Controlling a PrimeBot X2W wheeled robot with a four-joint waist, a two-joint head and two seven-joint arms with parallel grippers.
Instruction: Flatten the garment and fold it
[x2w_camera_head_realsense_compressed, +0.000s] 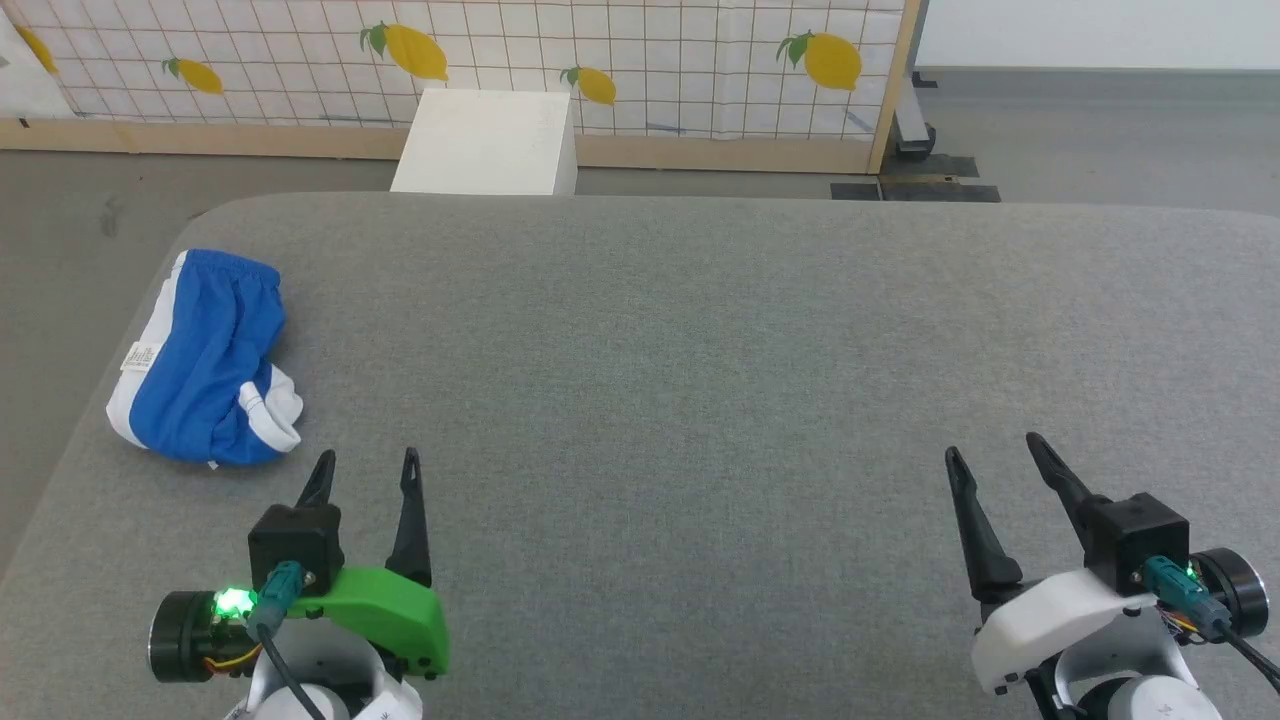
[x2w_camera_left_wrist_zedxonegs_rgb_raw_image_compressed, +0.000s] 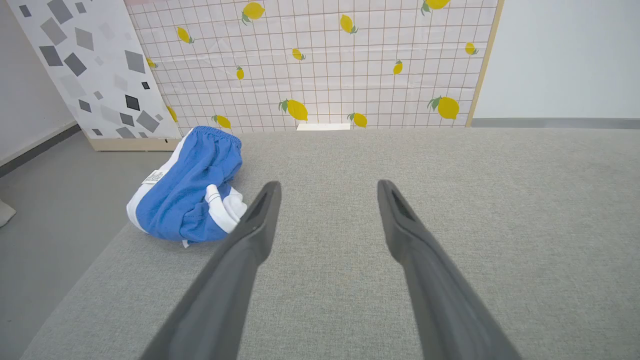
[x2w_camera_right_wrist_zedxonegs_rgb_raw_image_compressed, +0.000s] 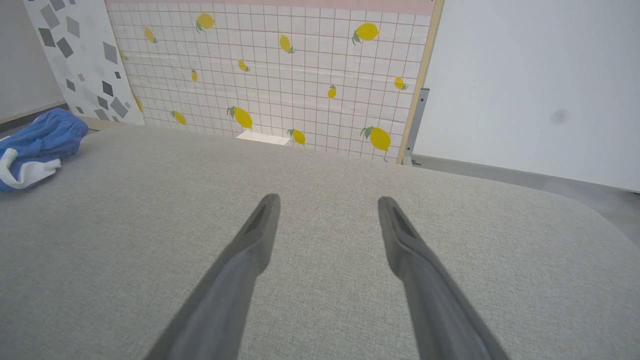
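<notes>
Lemon-print grid screen (x2w_camera_head_realsense_compressed: 640, 70) behind grey table (x2w_camera_head_realsense_compressed: 760, 380), grey floor (x2w_camera_head_realsense_compressed: 70, 220)

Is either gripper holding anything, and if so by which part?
Nothing is held. The left gripper and right gripper are open; the shorts lie bunched, untouched, near the left edge of the table.

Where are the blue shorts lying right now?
In the head view the blue shorts lie bunched near the left edge of the grey table, just beyond the left gripper, far from the right gripper.
</notes>
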